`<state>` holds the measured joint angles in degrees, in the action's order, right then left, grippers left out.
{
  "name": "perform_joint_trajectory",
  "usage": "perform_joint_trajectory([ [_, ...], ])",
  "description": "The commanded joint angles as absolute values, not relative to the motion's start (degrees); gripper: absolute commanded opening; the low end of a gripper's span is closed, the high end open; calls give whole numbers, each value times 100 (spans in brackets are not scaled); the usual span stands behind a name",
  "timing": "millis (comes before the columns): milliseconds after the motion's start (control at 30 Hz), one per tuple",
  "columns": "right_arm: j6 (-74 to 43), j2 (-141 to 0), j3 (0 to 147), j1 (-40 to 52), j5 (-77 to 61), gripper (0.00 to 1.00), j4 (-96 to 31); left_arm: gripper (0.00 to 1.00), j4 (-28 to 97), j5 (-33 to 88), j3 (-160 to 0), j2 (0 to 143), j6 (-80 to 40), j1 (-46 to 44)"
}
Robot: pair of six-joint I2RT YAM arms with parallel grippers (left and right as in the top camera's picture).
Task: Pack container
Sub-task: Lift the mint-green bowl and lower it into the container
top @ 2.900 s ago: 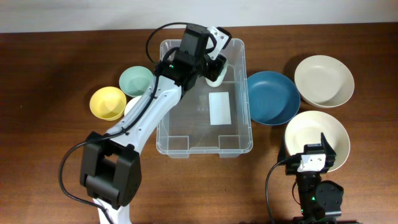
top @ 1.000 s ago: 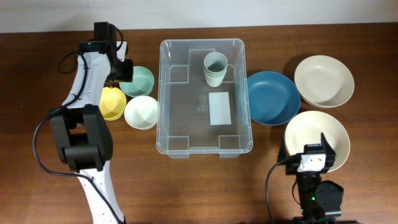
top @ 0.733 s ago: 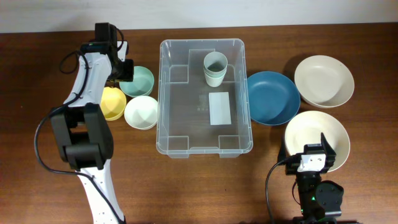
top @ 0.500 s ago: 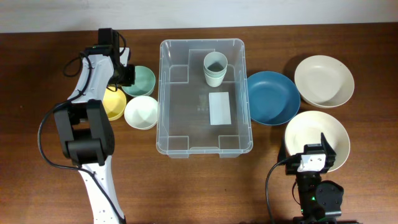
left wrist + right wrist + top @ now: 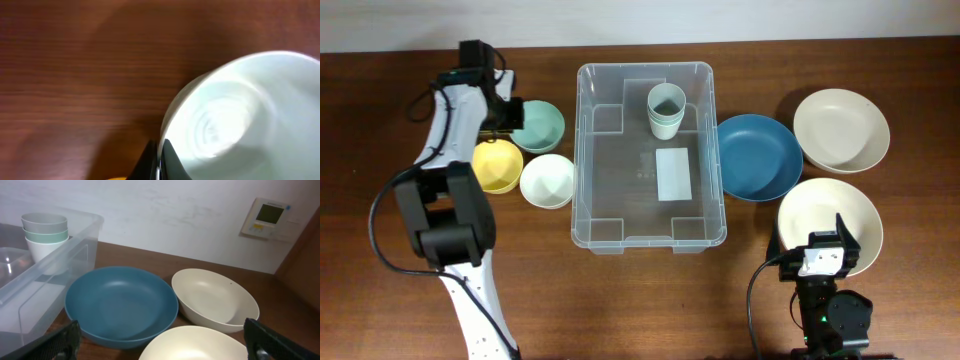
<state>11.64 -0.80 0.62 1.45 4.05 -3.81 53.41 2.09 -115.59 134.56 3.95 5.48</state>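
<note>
Overhead: the clear container (image 5: 584,150) sits in the middle of the desk (image 5: 620,300), with a white label (image 5: 674,174) on its base and a stack of cups (image 5: 666,110) in its far half. To its left lie a mint bowl (image 5: 540,128), a yellow bowl (image 5: 493,166) and a white bowl (image 5: 546,181). The left pincer (image 5: 510,113) is at the mint bowl's far left rim. To the container's right are a blue bowl (image 5: 758,157), a far cream bowl (image 5: 840,130) and a near cream bowl (image 5: 825,212). The right arm (image 5: 825,290) stands at the desk's near edge.

Left wrist: blurred, the left pincer (image 5: 157,156) is clamped narrow on the rim of the mint bowl (image 5: 235,115).

Right wrist: the right pincer (image 5: 161,330) is spread wide and grips nothing. Ahead lie the blue bowl (image 5: 121,305) and both cream bowls, far (image 5: 215,299) and near (image 5: 192,342). The container (image 5: 50,275) with its cups (image 5: 44,230) is at left.
</note>
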Motion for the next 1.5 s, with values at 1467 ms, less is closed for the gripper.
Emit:
perform_joint_trajectory([
  [1467,1160,-47,32,106,497,99,-410,0,7371,611,-13085,12722,-360,-1494],
])
